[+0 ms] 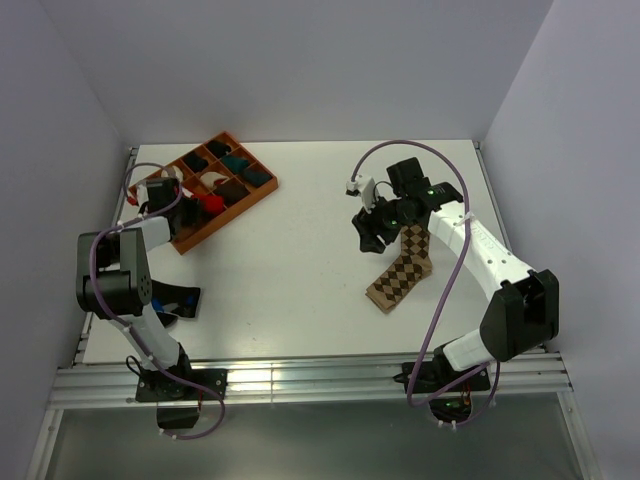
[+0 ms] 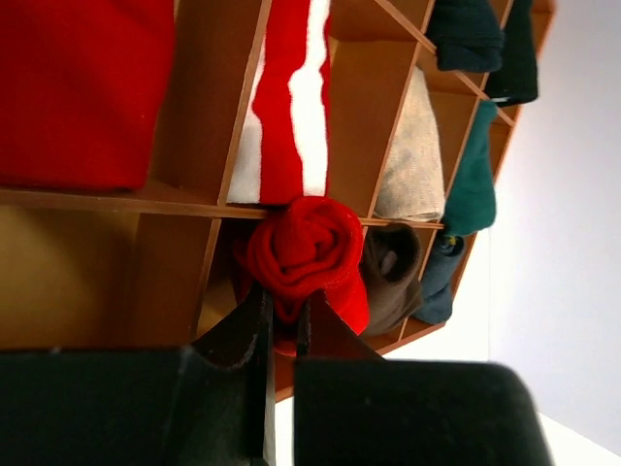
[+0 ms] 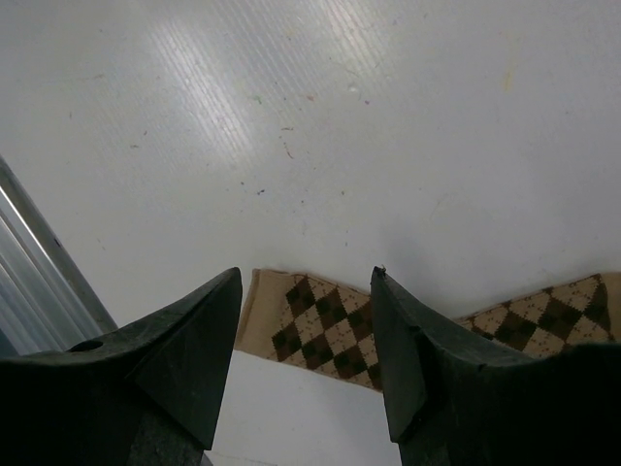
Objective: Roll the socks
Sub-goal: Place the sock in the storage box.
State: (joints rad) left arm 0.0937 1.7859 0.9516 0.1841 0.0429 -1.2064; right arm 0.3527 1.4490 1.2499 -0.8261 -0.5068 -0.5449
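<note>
Left gripper [image 2: 284,303] pinched shut on rolled red sock [image 2: 306,248] at tray [image 2: 116,199]. Right gripper [image 3: 306,277], jaws apart, hovered over flat argyle sock [image 1: 402,270] right of table centre. Best to grip an end squarely, then roll.

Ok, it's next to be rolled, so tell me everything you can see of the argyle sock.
The argyle sock is thin knit fabric, tan with dark-brown diamonds, lying flat and unrolled, diagonally on the white table. The open right gripper hangs close to its far end; no contact shows.
</note>
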